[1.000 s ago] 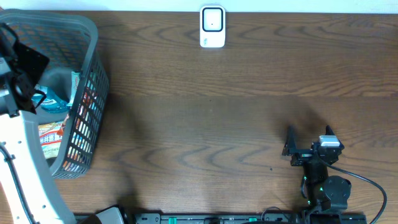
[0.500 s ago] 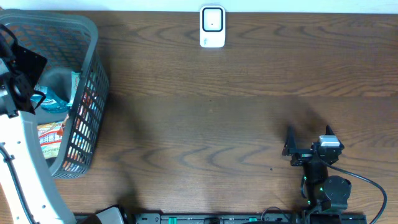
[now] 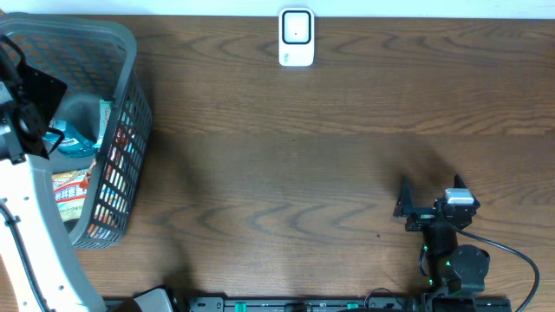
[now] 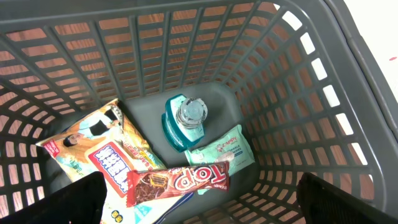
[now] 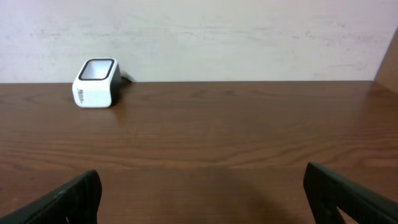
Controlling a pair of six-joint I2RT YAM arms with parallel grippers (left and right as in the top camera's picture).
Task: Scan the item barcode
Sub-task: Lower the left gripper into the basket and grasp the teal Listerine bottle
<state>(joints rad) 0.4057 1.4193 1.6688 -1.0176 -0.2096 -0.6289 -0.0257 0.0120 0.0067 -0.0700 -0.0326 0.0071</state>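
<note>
Your left gripper (image 4: pixel 199 208) hangs wide open and empty over the basket (image 3: pixel 121 61) at the tabletop's back-left corner, where the chocolate bar (image 4: pixel 180 182) lies beside a bottle (image 4: pixel 186 118). Your right gripper (image 3: pixel 431 196), also open, sits near the front edge. The scanner (image 3: pixel 296 36) stands mid back edge.

Overhead straight down; left wrist into basket (image 4: pixel 292 81); right wrist toward scanner (image 5: pixel 96 83).

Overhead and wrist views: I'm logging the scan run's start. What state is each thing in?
Left tool: open, empty, over the basket.
Right tool: open, empty, over the table.
Bottle: capped, upright in the basket.
Chocolate bar: wrapped, lying across the snack bag.
Scanner: standing, nothing in front of it.
</note>
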